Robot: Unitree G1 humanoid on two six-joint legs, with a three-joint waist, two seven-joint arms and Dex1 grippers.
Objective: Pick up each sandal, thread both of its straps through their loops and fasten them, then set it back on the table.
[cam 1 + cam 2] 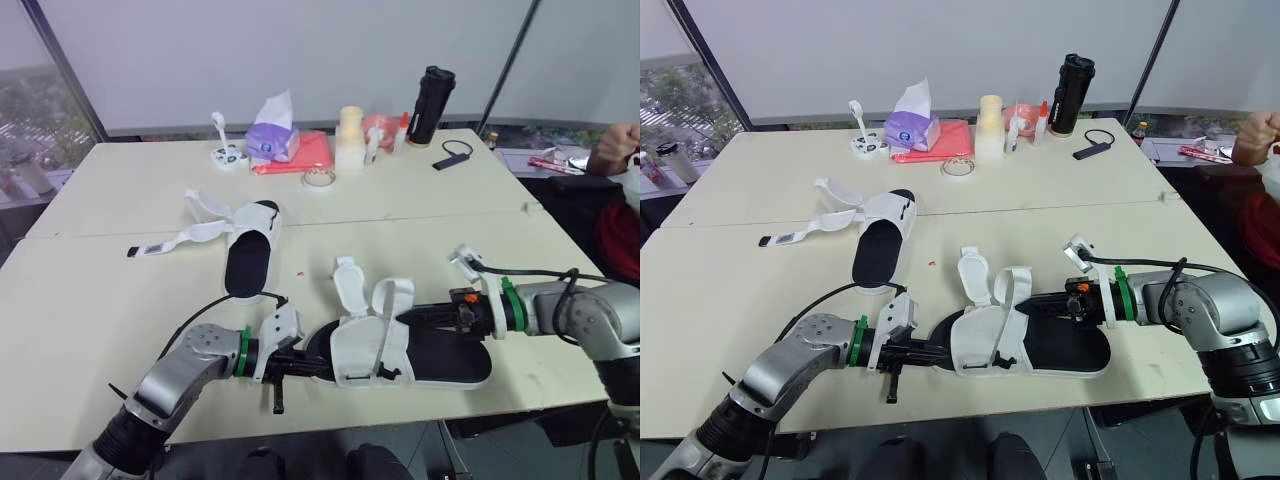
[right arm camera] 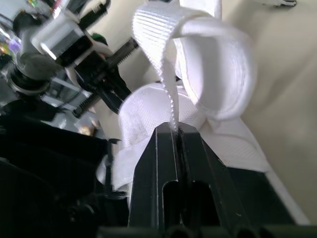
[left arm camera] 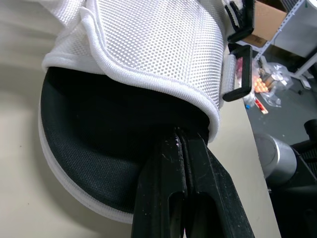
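Left eye view: two white sandals on the table (image 1: 100,330). The far sandal (image 1: 248,255) lies mid-table, straps loose. The near sandal (image 1: 400,350) lies at the near edge between two grippers. The left gripper (image 3: 184,141) has its fingers pressed together under the mesh upper; the right gripper (image 2: 174,131) pinches one strap (image 2: 163,59).

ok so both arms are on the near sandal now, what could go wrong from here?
1. The right fingers pinch the strap by a thin edge only, so a pull toward the loop may slip it free.
2. The near sandal lies close to the table's front edge. With the left fingers holding just its toe end, a tug could drag it off.
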